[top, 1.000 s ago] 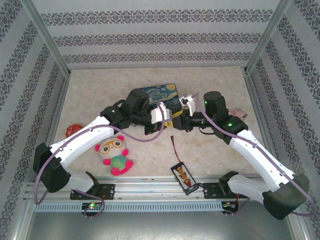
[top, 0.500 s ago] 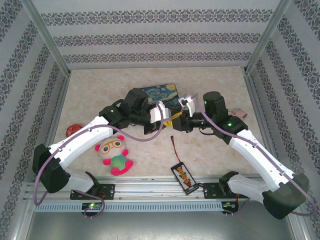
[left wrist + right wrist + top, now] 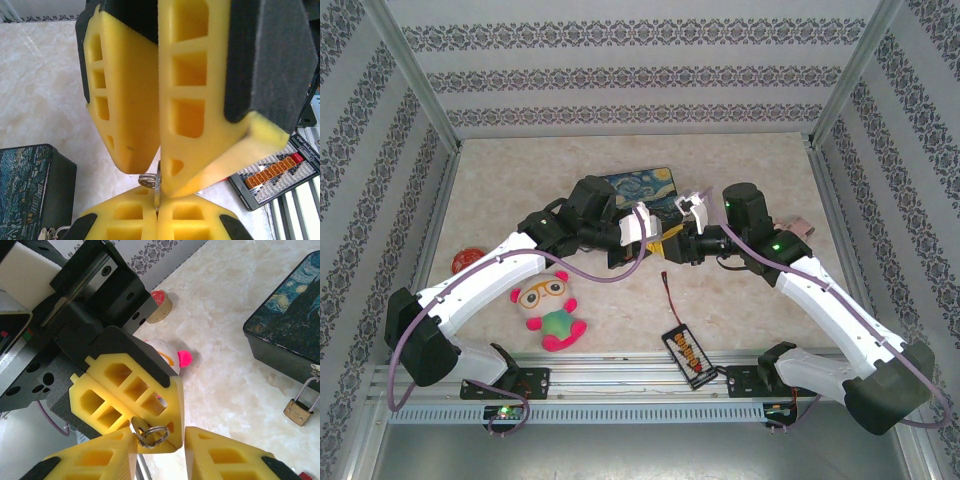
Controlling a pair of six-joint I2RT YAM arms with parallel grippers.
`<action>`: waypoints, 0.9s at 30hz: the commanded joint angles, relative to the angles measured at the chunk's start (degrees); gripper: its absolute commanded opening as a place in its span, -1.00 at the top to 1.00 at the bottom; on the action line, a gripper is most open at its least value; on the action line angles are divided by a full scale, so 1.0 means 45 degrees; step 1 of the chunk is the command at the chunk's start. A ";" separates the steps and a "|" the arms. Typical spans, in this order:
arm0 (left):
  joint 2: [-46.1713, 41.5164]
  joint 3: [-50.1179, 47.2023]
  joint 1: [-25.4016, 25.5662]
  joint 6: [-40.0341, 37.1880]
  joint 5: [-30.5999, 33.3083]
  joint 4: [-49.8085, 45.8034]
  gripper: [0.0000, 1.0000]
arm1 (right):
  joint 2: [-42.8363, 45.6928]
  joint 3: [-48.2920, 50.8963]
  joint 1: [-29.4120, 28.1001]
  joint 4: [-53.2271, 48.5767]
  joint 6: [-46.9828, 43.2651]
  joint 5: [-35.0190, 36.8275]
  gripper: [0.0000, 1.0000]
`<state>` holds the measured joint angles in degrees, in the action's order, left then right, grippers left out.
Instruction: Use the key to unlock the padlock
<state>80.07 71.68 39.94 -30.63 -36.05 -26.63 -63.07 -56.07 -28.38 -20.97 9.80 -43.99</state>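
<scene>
Both arms reach inward, meeting centrally; left gripper (image 3: 160,184) clamps the key (image 3: 136,427), right gripper (image 3: 160,452) fingers spread beside it

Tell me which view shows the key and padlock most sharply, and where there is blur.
Right wrist: the padlock and the key are sharp, with soft shadows. Left wrist: the close yellow fingers look blurred and hide most of the key. Top external: even light, both too small to judge.
</scene>
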 commanded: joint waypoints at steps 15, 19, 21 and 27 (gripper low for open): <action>-0.0371 -0.0033 -0.0204 -0.0107 -0.0504 -0.0512 1.00 | -0.0174 -0.0380 -0.0099 0.0132 -0.0338 -0.0099 0.64; -0.0444 -0.0069 -0.0263 -0.0107 -0.0503 -0.0653 1.00 | -0.0238 -0.0395 -0.0081 0.0044 -0.0400 -0.0127 0.78; -0.0470 -0.0079 -0.0283 -0.0097 -0.0484 -0.0700 1.00 | -0.0262 -0.0426 -0.0080 -0.0074 -0.0468 -0.0059 0.88; -0.0555 -0.0144 -0.0379 0.0158 -0.0431 -0.0581 0.97 | -0.0301 -0.0481 -0.0041 -0.0153 -0.0480 -0.0166 1.00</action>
<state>79.96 71.61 38.98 -30.48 -36.03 -27.24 -64.03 -56.53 -28.40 -21.21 8.34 -45.25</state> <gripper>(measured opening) 0.045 0.057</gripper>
